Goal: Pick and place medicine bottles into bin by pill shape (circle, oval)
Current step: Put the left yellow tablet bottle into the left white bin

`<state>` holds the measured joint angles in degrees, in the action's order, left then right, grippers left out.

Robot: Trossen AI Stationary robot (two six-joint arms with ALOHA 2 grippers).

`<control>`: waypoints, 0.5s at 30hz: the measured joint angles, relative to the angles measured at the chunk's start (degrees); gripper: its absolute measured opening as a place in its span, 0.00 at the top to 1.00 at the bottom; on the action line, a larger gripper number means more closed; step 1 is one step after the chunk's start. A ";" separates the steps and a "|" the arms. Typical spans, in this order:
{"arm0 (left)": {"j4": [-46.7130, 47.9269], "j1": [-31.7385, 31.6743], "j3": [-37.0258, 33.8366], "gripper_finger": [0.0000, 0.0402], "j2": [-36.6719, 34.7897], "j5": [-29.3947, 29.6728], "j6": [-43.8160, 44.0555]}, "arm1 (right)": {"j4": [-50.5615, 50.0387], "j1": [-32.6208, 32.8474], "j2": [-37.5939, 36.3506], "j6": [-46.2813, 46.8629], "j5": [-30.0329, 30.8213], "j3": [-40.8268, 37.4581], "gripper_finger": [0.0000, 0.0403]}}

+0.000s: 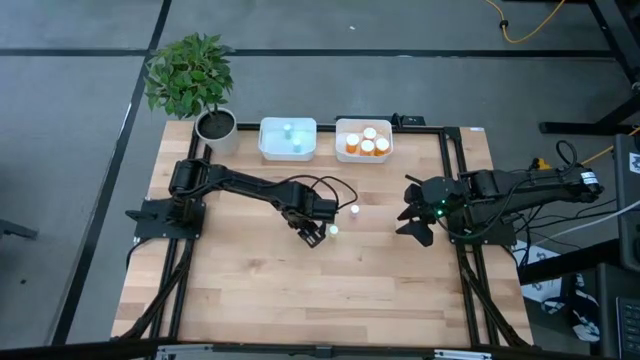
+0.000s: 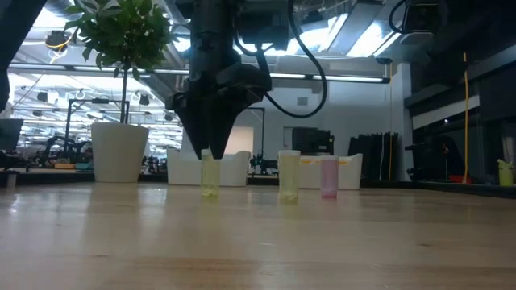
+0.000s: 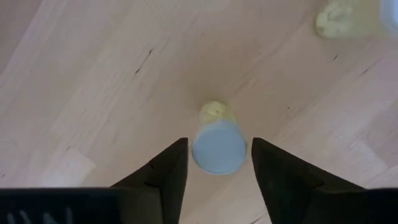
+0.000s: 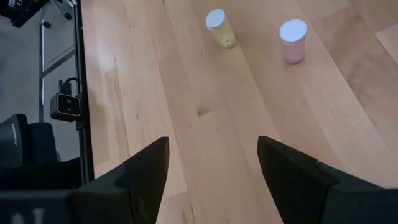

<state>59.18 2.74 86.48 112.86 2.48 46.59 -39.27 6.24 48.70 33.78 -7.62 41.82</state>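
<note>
Three small bottles with white caps stand upright on the wooden table. A yellow-green one (image 3: 217,144) stands between the open fingers of my left gripper (image 3: 217,168), which points down over it (image 2: 210,173) near the table's middle (image 1: 313,236); narrow gaps show on both sides of its cap. A second yellow-green bottle (image 1: 333,229) and a pink one (image 1: 354,210) stand to its right; both also show in the right wrist view, the yellow-green one (image 4: 219,26) and the pink one (image 4: 293,38). My right gripper (image 1: 412,210) is open and empty at the table's right side.
At the far edge stand two white bins: the left one (image 1: 288,140) holds pale bottles, the right one (image 1: 363,142) holds orange bottles. A potted plant (image 1: 214,125) stands at the far left corner. Bare wood lies toward the near edge.
</note>
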 joint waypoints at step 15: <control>7.25 -2.02 5.37 0.73 0.00 -0.81 0.65 | -0.02 0.00 0.01 -2.80 0.02 0.00 0.39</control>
<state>66.43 0.72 91.85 112.86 1.67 47.23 -39.29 6.24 48.71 30.98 -7.60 41.82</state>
